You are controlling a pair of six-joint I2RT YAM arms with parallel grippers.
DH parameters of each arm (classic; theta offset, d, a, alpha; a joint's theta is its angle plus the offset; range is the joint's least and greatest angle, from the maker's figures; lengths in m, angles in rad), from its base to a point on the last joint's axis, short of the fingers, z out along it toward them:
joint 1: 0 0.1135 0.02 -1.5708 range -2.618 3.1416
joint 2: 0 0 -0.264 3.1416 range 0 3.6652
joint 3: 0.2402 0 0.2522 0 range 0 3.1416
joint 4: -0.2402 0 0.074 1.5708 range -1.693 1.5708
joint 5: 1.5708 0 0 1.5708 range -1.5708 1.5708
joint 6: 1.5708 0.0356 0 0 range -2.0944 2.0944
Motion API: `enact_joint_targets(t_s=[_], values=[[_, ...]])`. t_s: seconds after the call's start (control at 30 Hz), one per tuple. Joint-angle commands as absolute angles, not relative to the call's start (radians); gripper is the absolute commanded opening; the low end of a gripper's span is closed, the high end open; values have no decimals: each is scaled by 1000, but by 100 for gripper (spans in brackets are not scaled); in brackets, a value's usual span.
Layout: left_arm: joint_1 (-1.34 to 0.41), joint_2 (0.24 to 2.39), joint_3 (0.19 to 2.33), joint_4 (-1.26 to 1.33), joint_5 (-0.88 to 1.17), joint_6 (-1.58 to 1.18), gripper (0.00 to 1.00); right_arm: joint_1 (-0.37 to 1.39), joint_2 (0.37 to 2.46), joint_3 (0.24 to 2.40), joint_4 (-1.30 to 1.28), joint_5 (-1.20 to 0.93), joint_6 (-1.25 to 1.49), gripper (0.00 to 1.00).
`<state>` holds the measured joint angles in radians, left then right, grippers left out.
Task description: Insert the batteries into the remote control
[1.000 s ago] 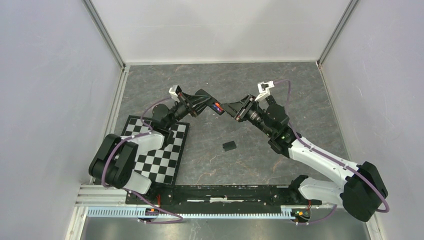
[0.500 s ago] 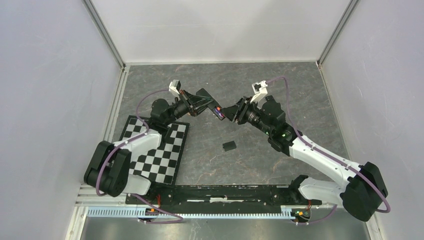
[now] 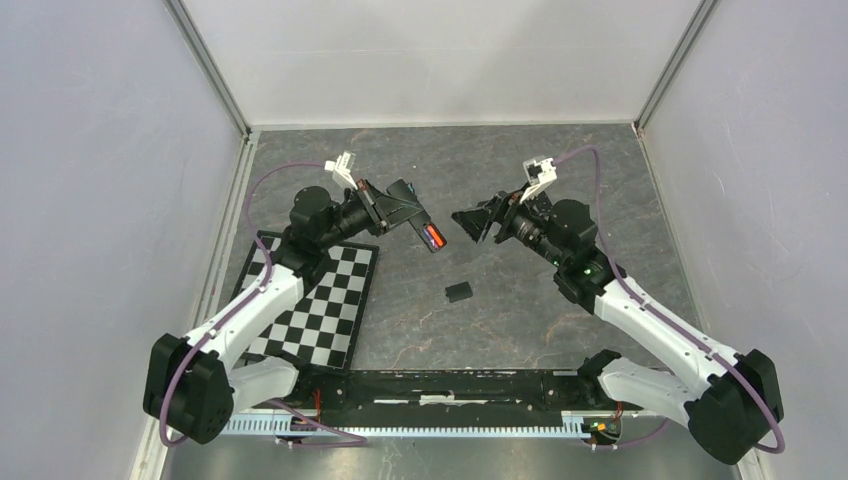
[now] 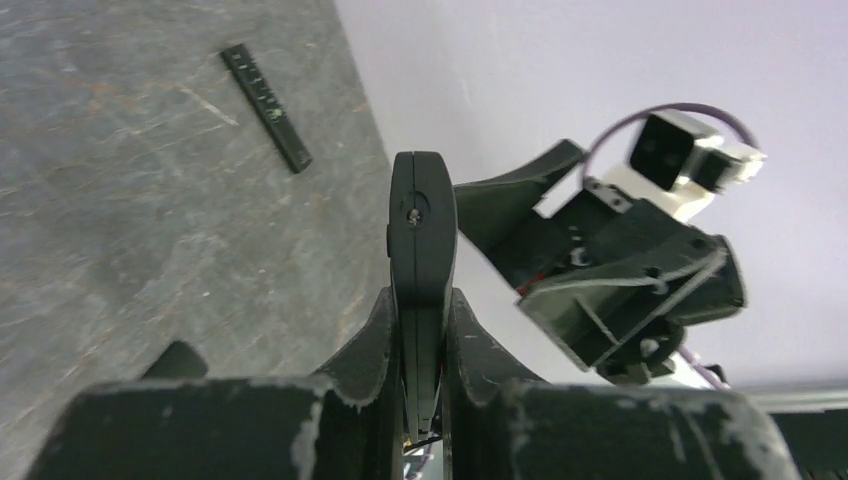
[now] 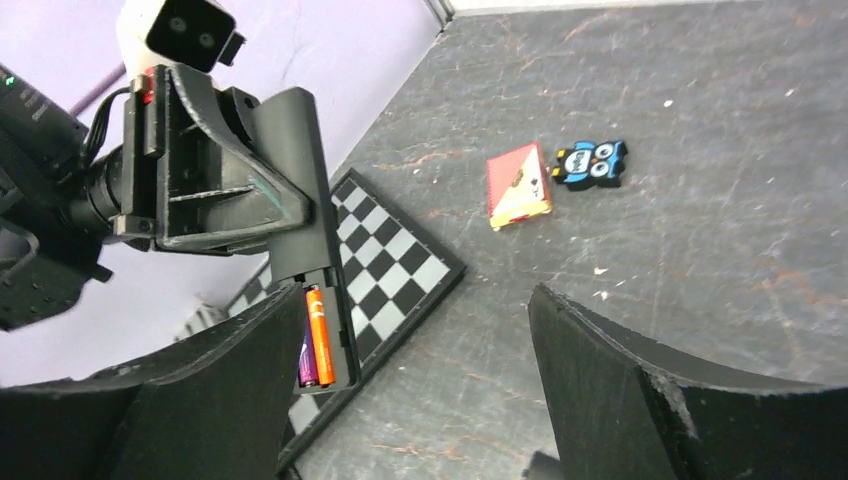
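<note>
My left gripper is shut on the black remote control and holds it above the table, its open battery bay facing the right arm. In the right wrist view an orange battery and a purple one lie side by side in the bay of the remote. In the left wrist view the remote stands edge-on between my fingers. My right gripper stands open just to the right of the remote, with nothing in it.
A small black cover piece lies on the grey table below the grippers. The checkerboard mat lies at the left. A red card box and a blue-and-black gadget lie on the table. A slim black bar lies near the wall.
My right gripper has opened and drawn back to the right, away from the remote. The left arm has pulled the remote slightly to the left, still shut on it.
</note>
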<state>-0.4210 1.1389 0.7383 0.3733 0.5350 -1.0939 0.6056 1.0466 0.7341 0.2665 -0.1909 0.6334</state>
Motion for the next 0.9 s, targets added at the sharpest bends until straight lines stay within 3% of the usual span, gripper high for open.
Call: enact_joint_targets(t_s=[0.0, 0.13, 0.37, 0.6, 0.87], values=[[-415, 1102, 779, 206, 430, -949, 2, 587, 1028, 726, 272, -297, 342, 87], [-408, 1053, 780, 13, 235, -911, 2, 587, 1122, 780, 29, -379, -78, 91], [-390, 999, 779, -136, 74, -914, 2, 604, 1367, 847, -238, -511, -473, 91], [-363, 998, 798, -172, 100, -899, 2, 631, 1522, 855, -229, -527, -609, 92], [-343, 1015, 800, -160, 125, -896, 2, 687, 1610, 824, -179, -383, -677, 91]])
